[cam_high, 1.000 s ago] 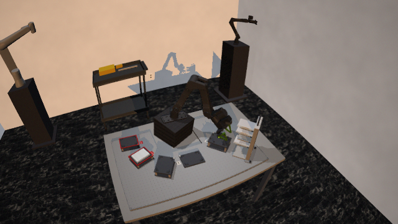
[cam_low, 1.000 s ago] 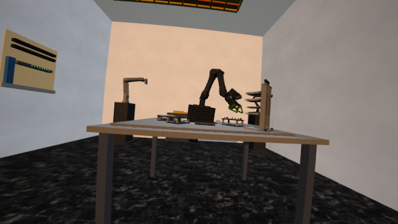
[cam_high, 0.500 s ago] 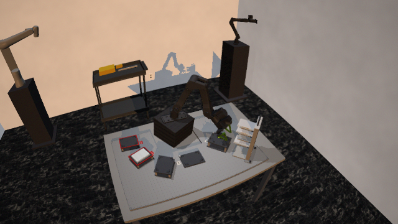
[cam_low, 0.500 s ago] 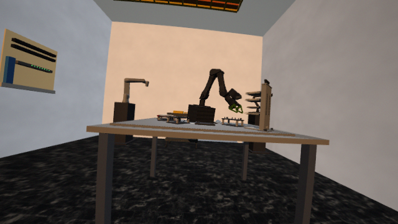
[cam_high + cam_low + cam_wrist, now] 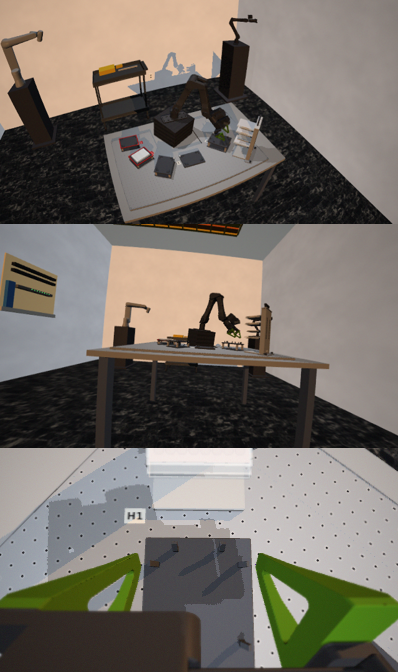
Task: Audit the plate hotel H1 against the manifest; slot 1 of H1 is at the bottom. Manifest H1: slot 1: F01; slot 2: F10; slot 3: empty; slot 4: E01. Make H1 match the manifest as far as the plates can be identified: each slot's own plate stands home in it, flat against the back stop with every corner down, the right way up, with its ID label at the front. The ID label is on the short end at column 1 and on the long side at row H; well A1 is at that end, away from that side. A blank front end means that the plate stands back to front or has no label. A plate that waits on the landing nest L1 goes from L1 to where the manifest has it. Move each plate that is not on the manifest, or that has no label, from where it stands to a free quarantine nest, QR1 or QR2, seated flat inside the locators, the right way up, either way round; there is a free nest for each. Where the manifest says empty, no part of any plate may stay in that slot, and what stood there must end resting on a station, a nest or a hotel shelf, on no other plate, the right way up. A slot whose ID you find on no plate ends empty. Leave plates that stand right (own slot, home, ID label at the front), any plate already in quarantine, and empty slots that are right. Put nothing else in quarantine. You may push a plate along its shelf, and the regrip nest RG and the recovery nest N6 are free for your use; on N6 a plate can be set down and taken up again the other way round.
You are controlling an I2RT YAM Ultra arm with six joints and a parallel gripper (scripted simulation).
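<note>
We held pincer [image 5: 197, 593] wide open, gripping nothing, above bare dark nest [image 5: 197, 573] just in front of hotel [image 5: 252, 140]. White plates [image 5: 199, 460] sat on hotel shelves, labels unreadable to us. Best way, we judged: lower to shelf level, come square to front, read label before gripping.

Plate [image 5: 199, 459] labels in hotel [image 5: 252, 137] too small.
</note>
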